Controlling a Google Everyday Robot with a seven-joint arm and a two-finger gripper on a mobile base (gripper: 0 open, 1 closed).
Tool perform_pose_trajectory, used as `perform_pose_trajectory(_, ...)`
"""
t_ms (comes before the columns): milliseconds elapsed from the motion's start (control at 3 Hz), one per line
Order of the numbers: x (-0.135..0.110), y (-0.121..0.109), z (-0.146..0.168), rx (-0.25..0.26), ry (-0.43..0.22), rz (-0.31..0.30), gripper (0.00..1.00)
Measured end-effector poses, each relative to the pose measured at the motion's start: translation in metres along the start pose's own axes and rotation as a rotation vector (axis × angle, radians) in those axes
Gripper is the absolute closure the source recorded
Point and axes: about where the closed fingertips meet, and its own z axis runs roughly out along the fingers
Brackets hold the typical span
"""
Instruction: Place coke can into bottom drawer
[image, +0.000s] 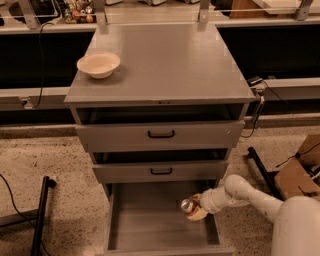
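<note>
Grips the coke can (187, 205) in the hand (194, 211), closed snugly around its body, silver top tipped toward 10 o'clock. Hangs over the right-hand part of the bottom drawer (145, 220), at about 3 o'clock of its grey floor and near the right wall; cannot tell whether resting on the floor or just above it. Reaches in from 4 o'clock across that wall, probably because the middle drawer (161, 171) overhangs the back and leaves only the pulled-out front open from above. Looks close to release: carried inside the rim, not yet let go. Plenty of bare floor toward 9 o'clock and toward the front lip at 6 o'clock; tight toward 12 o'clock under the drawer front and toward 3 o'clock at the wall. Worth watching the tilt, since likely to roll once freed. No concern with the cream bowl (98, 64), well apart on the cabinet's top surface (165, 65) at 11 o'clock.
</note>
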Motion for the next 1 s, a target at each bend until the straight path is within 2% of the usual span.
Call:
perform_pose_trajectory(333, 0.012, 0.013, 0.03, -0.029, -0.025, -0.036, 1.0)
perform_pose_trajectory(667, 0.019, 0.021, 0.051, -0.054, -0.002, -0.064, 0.82)
perform_pose_trajectory(1000, 0.036, 0.022, 0.069, -0.084, 0.031, -0.04, 0.59)
